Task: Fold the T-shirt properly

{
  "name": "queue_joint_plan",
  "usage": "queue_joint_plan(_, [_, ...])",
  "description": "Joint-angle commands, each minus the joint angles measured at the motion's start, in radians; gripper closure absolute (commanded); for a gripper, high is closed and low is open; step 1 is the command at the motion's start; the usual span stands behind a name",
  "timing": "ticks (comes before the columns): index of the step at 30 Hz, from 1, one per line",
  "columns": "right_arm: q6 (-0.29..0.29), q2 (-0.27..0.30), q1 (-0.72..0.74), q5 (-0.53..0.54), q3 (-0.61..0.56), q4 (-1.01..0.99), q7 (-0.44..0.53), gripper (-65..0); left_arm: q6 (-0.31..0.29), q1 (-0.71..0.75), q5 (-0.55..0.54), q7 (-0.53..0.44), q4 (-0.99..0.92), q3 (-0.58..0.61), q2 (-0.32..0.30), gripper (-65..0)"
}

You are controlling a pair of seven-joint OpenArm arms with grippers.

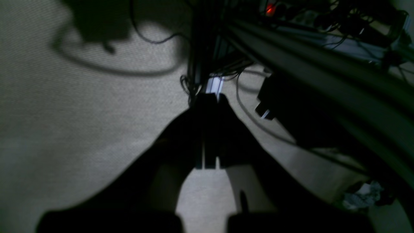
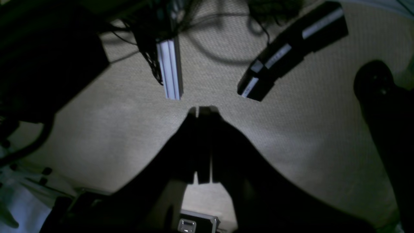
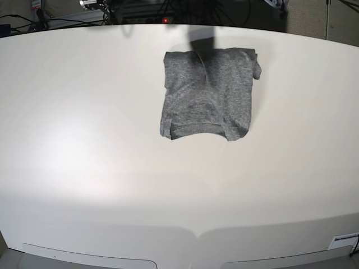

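Note:
The heather-grey T-shirt lies folded into a rough rectangle on the white table, at the far middle, in the base view only. Neither arm shows in the base view. In the left wrist view my left gripper is shut and empty, its dark fingers pressed together over beige carpet, away from the shirt. In the right wrist view my right gripper is also shut and empty over the carpet. The shirt shows in neither wrist view.
Below the grippers is carpet floor with an aluminium frame leg, black cables, a black box and a dark frame beam. More cables and a red light sit beyond the table's far edge.

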Motion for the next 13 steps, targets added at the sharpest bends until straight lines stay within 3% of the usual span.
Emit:
queue_joint_plan(1, [-0.003, 0.003, 0.006, 0.003, -0.002, -0.003, -0.001, 0.0, 0.003, 0.0, 0.0, 0.0, -0.005, -0.003, -0.006, 0.0])
queue_joint_plan(13, [-0.004, -0.005, 0.013, -0.002, -0.002, -0.013, 0.005, 0.0, 0.002, -0.025, 0.0, -0.023, -0.055, -0.003, -0.006, 0.0])
